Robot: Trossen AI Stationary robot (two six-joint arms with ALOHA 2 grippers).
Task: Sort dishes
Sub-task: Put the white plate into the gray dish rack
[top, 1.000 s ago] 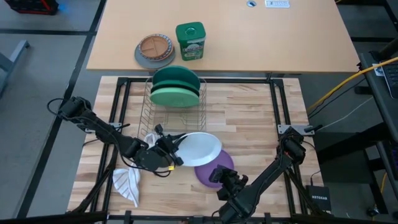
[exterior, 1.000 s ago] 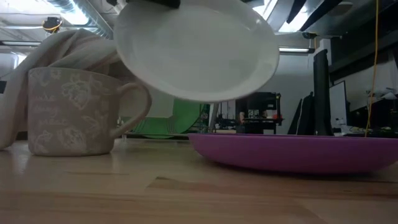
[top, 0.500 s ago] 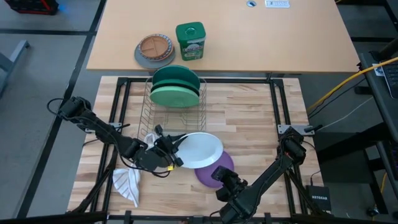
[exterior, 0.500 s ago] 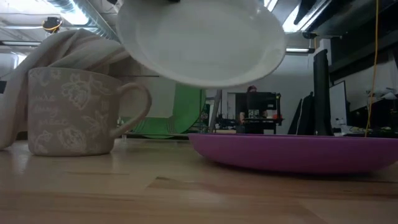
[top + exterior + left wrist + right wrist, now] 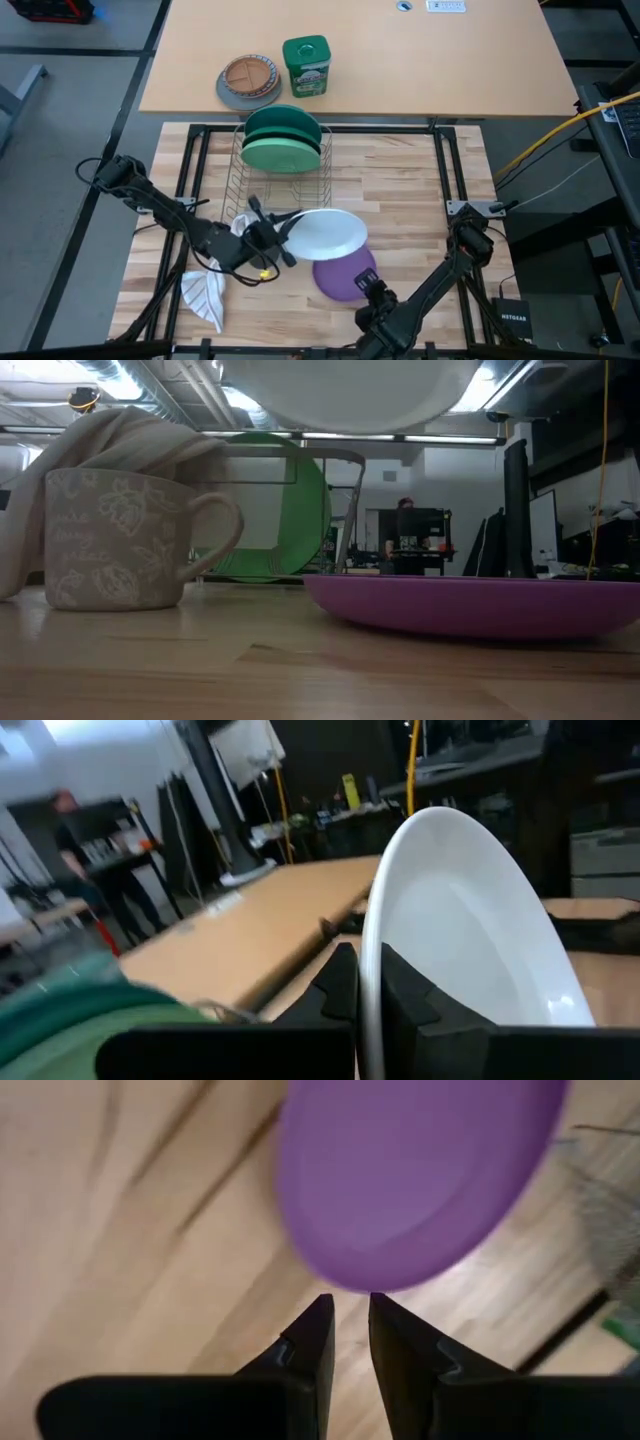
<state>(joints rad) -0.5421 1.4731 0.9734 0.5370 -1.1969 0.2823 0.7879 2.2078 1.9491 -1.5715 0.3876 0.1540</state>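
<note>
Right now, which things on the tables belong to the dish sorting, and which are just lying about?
Job: round white plastic plate held by left gripper; small purple plastic plate; teal plate and darker green plate in wire rack.

Bystanders: tan and grey divided plate; green canister; patterned mug; cloth.

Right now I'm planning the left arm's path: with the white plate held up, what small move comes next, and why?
Probably carry it on toward the wire rack. The left gripper is shut on the white plate, lifted clear above the purple plate, and the teal plate and darker green plate already stand there. The right gripper is moving by the purple plate.
</note>
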